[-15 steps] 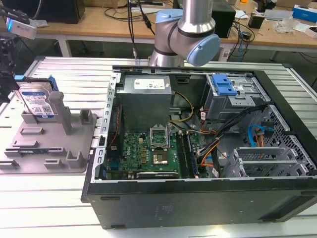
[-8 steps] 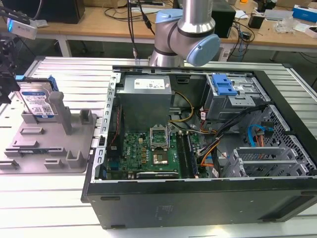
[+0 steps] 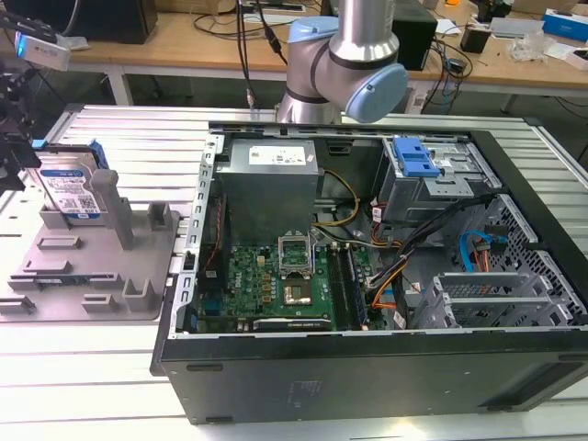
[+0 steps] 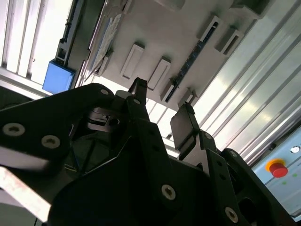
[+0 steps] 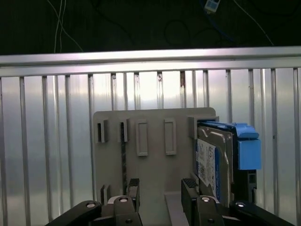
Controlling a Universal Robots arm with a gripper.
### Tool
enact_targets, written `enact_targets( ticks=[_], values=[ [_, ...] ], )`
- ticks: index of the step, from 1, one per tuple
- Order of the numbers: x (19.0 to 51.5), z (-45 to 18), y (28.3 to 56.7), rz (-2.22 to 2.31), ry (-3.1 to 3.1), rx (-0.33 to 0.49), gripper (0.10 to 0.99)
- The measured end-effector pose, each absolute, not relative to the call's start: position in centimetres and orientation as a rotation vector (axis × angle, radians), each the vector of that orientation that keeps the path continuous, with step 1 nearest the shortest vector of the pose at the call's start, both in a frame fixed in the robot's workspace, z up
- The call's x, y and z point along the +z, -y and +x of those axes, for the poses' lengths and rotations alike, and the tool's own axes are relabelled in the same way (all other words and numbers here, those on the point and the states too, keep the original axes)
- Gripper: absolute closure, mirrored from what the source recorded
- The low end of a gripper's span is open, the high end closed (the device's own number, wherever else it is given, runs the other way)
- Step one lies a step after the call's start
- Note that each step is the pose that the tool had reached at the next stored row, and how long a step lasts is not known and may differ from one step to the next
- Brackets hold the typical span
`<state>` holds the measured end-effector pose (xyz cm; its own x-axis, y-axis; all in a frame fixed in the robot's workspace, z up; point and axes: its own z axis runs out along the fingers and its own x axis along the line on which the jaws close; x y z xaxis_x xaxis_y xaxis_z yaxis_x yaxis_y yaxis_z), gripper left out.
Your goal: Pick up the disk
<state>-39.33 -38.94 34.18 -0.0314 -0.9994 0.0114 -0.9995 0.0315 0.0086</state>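
The disk (image 3: 69, 191) stands on edge in the grey fixture plate (image 3: 138, 248) at the exterior view's left, its white-and-blue label facing out and a blue rail on its far side. My black gripper (image 3: 11, 147) hangs just above and beside it at the picture's edge. In the first wrist view the disk (image 5: 217, 160) sits off to one side of the gripper (image 5: 161, 189), whose fingers are apart with only the plate (image 5: 155, 127) behind the gap. The second wrist view shows the gripper (image 4: 162, 110) open with nothing between its fingers, and the disk (image 4: 104, 40) beyond it.
An open computer case (image 3: 367, 367) fills the exterior view's middle and right, with a motherboard, a power supply (image 3: 271, 179) and a drive cage with a blue latch (image 3: 415, 158). The table (image 3: 110, 386) is ribbed aluminium. A red button (image 4: 277, 168) sits at the table's side.
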Motion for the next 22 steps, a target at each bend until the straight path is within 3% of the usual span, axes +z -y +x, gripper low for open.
enact_targets(
  ticks=[22],
  values=[
    [34.1,-40.2,32.1,2.196,2.23,-0.001,0.604]
  ],
)
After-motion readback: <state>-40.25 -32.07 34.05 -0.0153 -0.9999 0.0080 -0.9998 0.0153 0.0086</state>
